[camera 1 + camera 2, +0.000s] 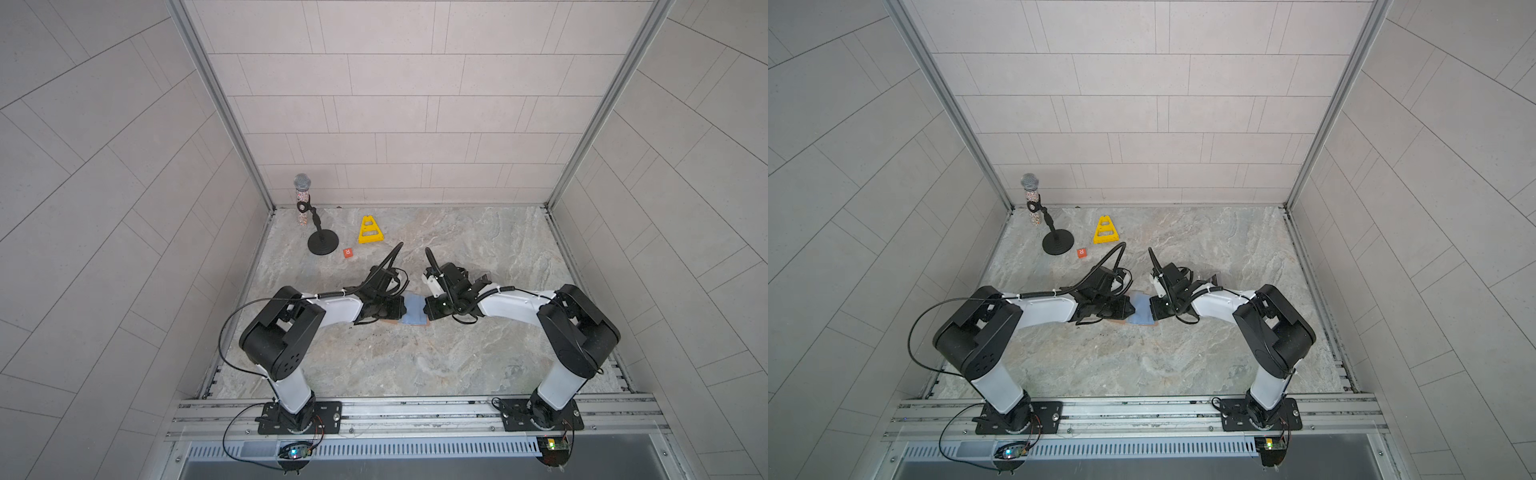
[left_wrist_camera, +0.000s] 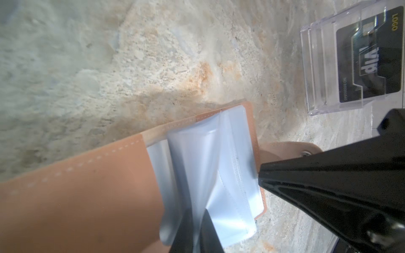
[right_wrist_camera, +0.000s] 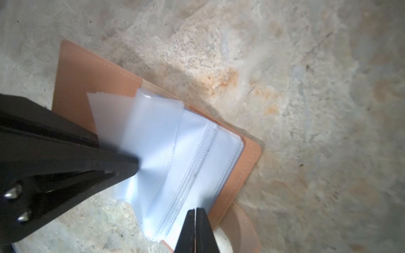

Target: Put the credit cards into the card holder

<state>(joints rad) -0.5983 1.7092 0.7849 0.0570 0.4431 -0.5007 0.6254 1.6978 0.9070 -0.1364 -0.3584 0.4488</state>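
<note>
Left arm (image 1: pixel 336 309) and right arm (image 1: pixel 511 305) bend inward over the card holder (image 1: pixel 415 313); left gripper (image 2: pixel 198 227) clamps its sleeve (image 2: pixel 228 219), right gripper (image 3: pixel 194 211) closed

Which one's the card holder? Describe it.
On the marble table, look where the left arm and right arm meet. The card holder lies open there: tan cover, fanned clear sleeves, unlike the clear box holding the black VIP card.

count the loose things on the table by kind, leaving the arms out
microphone on stand: 1
yellow cone: 1
orange tag: 1
card holder: 1
clear box: 1
black VIP card: 1
total: 6
</note>
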